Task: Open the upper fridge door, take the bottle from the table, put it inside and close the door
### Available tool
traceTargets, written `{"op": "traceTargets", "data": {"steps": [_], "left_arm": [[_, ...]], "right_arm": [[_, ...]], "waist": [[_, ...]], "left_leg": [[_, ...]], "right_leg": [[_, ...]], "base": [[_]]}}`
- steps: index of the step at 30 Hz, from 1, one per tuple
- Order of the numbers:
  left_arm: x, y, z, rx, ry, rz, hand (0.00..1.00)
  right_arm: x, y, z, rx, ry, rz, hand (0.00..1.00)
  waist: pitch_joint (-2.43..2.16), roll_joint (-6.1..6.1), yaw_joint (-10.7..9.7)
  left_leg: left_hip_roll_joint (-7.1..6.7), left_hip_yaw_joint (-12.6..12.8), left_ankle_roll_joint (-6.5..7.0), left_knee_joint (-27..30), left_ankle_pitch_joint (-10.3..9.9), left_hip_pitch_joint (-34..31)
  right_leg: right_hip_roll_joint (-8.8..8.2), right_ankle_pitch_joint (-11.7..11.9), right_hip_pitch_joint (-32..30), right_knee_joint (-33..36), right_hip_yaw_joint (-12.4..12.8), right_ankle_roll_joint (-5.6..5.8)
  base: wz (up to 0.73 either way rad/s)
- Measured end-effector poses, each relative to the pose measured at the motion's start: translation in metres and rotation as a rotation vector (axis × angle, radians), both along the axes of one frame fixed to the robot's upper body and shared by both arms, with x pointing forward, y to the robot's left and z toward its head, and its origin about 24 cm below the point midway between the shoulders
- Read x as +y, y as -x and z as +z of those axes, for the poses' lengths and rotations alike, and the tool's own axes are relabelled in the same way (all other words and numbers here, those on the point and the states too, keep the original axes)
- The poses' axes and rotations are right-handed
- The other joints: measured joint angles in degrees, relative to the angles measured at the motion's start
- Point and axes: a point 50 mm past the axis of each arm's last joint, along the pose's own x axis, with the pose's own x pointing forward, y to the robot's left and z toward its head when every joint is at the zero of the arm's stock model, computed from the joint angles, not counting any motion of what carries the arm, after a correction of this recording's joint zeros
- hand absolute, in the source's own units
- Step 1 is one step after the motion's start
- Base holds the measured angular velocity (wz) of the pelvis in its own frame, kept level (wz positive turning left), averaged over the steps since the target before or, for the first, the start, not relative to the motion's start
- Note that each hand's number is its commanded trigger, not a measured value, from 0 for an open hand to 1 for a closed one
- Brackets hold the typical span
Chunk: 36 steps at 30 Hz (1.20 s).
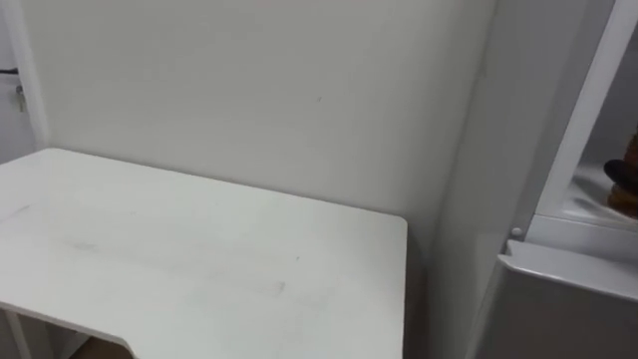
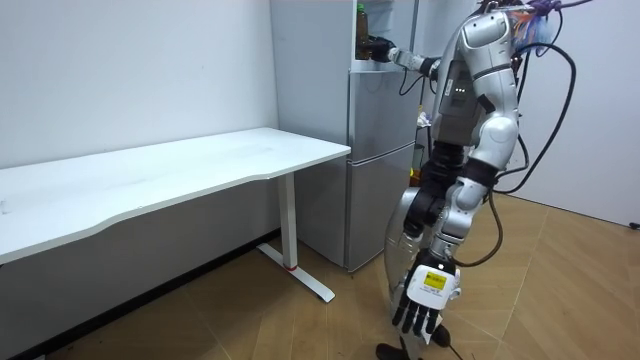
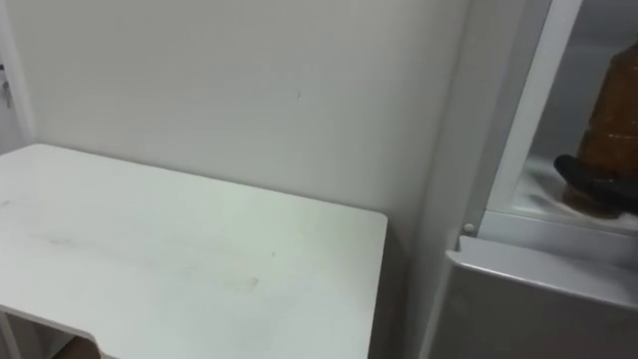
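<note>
The bottle (image 3: 610,105) is standing inside the fridge (image 3: 518,130) by the right hand's (image 3: 595,179) fingers. The left hand (image 2: 425,298) is being held low, fingers relaxed.

I get bright, even room light: the white table (image 1: 199,259) shows a soft sheen, shadow pools beneath it on the floor (image 2: 300,330), and the open upper compartment of the fridge (image 2: 380,150) looks dimmer.

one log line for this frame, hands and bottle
stage: placing | right hand: open beside bottle, inside upper fridge | left hand: open, hanging at side
</note>
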Motion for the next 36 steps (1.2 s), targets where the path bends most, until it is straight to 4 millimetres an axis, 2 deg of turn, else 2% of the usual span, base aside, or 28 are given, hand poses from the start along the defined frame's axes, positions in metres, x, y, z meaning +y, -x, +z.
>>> {"op": "traceTargets", "data": {"steps": [4,6,8,12,16,18,21,23,27,32,36], "left_arm": [[-0.002,-0.001,-0.001,-0.008,0.004,0.007,0.0],[-0.004,-0.001,-0.001,-0.014,0.006,0.013,0.0],[-0.006,-0.002,-0.002,-0.026,0.006,0.011,0.0],[-0.007,-0.002,-0.002,-0.037,0.005,0.009,0.0],[-0.009,0.001,-0.003,-0.042,0.005,0.007,0.0],[-0.009,0.0,-0.003,-0.051,-0.001,-0.006,0.0],[-0.012,-0.002,-0.006,-0.07,0.002,-0.011,0.0],[-0.015,-0.001,-0.008,-0.067,0.01,-0.012,0.0],[-0.023,0.005,-0.012,-0.034,0.034,-0.017,0.0],[-0.031,0.007,-0.016,-0.013,0.064,-0.043,0.0],[-0.033,0.003,-0.017,-0.03,0.067,-0.053,0.0]], "right_arm": [[0.006,0.009,0.004,-0.029,0.024,-0.014,0.0],[0.01,0.01,0.007,-0.048,0.023,-0.016,0.0],[0.016,0.013,0.008,-0.07,0.024,-0.023,0.0],[0.021,0.026,0.005,-0.079,0.041,-0.032,0.0],[0.042,0.041,0.006,-0.149,0.008,0.0,0.0],[0.047,0.046,0.005,-0.165,0.003,0.0,0.0],[0.061,0.053,0.014,-0.232,0.08,-0.023,0.0],[0.066,0.058,0.022,-0.271,0.172,-0.067,0.0],[0.081,0.077,0.026,-0.327,0.31,-0.098,0.0],[0.086,0.088,0.01,-0.311,0.326,-0.141,0.0],[0.09,0.093,-0.005,-0.27,0.315,-0.167,0.0]], "waist": [[0.1,0.97,-0.61],[0.43,1.48,-0.85],[0.55,1.87,-0.87],[0.42,1.92,-1.14],[0.25,2.85,-2.0],[0.23,2.92,-2.25],[0.28,3.51,-2.53],[0.38,3.35,-3.35],[0.44,3.16,-3.29],[0.62,3.51,-3.42],[0.36,3.59,-3.73]], "left_leg": [[-0.07,0.13,0.06,-0.47,-0.25,0.12],[-0.12,0.67,0.06,-0.68,-0.24,0.41],[-0.16,1.41,0.06,-1.07,-0.25,0.83],[-0.21,1.77,0.04,-1.7,-0.23,1.48],[-0.19,3.15,0.05,-2.66,-0.23,1.98],[-0.21,3.56,0.06,-2.7,-0.23,1.97],[-0.01,4.86,0.06,-2.71,-0.23,2.08],[-0.01,4.98,0.06,-2.71,-0.23,2.39],[0.06,5.99,0.06,-3.01,-0.23,2.9],[0.28,6.5,0.04,-3.07,-0.83,2.97],[0.34,7.34,0.13,-3.09,-0.9,2.59]], "right_leg": [[0.0,-0.12,0.1,-0.06,0.45,0.25],[0.02,-0.12,0.1,0.0,0.94,0.25],[0.1,-0.12,0.05,-0.02,1.72,0.25],[0.06,-0.18,-0.27,-0.1,2.03,0.34],[0.06,-0.25,-0.4,-0.11,3.39,0.43],[0.09,-0.24,-0.73,0.0,3.95,0.45],[0.11,-0.24,-1.43,0.21,4.78,0.44],[0.11,-0.25,-1.72,0.31,5.19,0.44],[0.22,-0.32,-1.79,0.27,6.51,0.48],[0.49,-0.4,-2.73,0.8,8.02,0.55],[0.49,-0.35,-3.47,1.2,8.7,0.6]], "base": [[-0.03],[-0.14],[-0.17],[-0.07],[-0.18],[-0.15],[-0.2],[-0.03],[-0.15],[-0.11],[-0.11]]}}
